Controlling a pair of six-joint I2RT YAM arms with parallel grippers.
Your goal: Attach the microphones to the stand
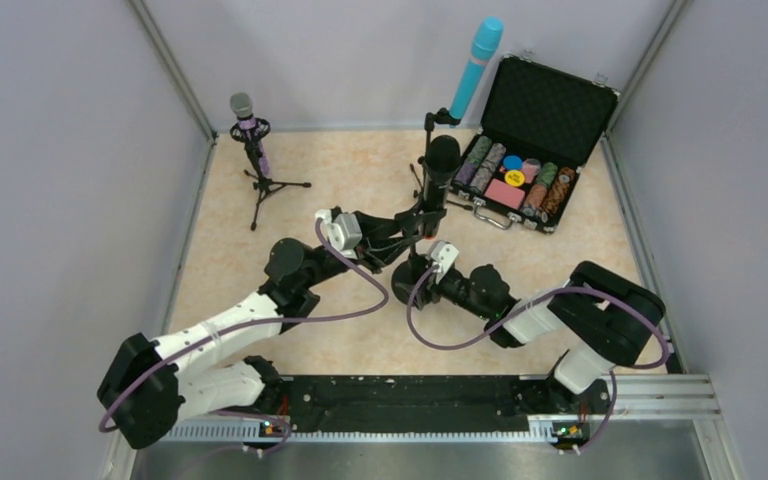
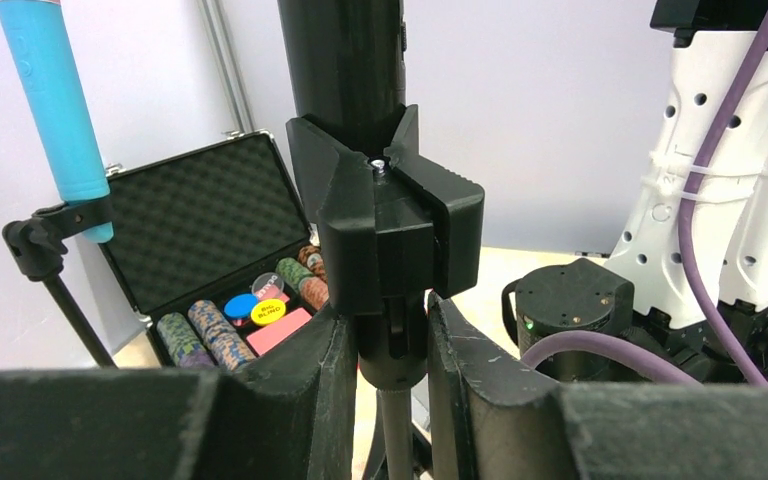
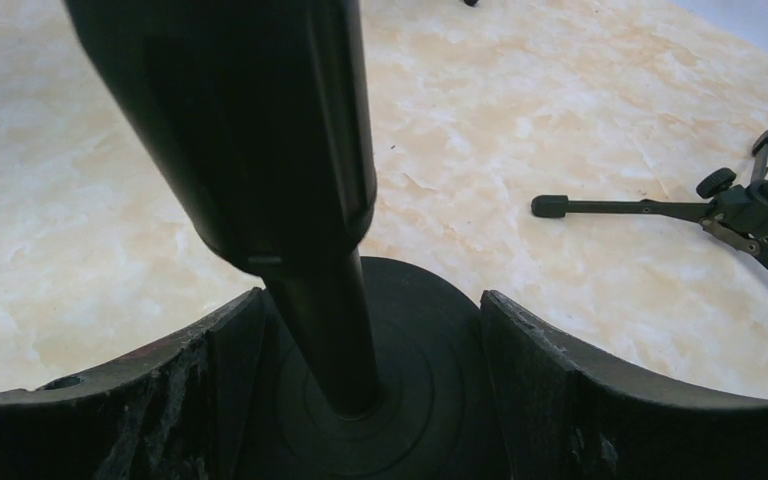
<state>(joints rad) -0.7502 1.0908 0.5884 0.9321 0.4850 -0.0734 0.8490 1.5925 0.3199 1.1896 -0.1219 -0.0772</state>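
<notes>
Seen from above, a pale marbled surface (image 1: 260,330) sat between grey walls, with two arms reaching in from 6 o'clock.

Near the centre, a black mic (image 1: 443,158) stood upright in the clip (image 2: 400,230) of the middle stand (image 1: 426,200). The left hand (image 1: 418,222) reached in from 8 o'clock. It was clamped narrow on that stand's neck just under the clip, and its fingers (image 2: 310,390) pressed the neck from both sides. The right hand (image 1: 412,278) came in from 4 o'clock, lower down. Its jaws were wide and set against opposite sides of the stand's round black base (image 3: 430,330). The pole rose from the base between its fingers (image 3: 530,390).

At 10 o'clock a purple mic (image 1: 245,112) with a silver head stood in a tripod stand (image 1: 260,185). One of that stand's feet also showed at the edge of the right wrist view.

At 12 o'clock a light blue mic (image 1: 475,65) tilted up and to the right, held in the clip of a third stand (image 1: 442,117), just behind the black mic.

At 1 o'clock an open black case (image 1: 550,105) lay on the surface. It held rows of poker chips (image 1: 550,190) and had foam lining its raised lid. It was beside the middle stand but not touching it.
</notes>
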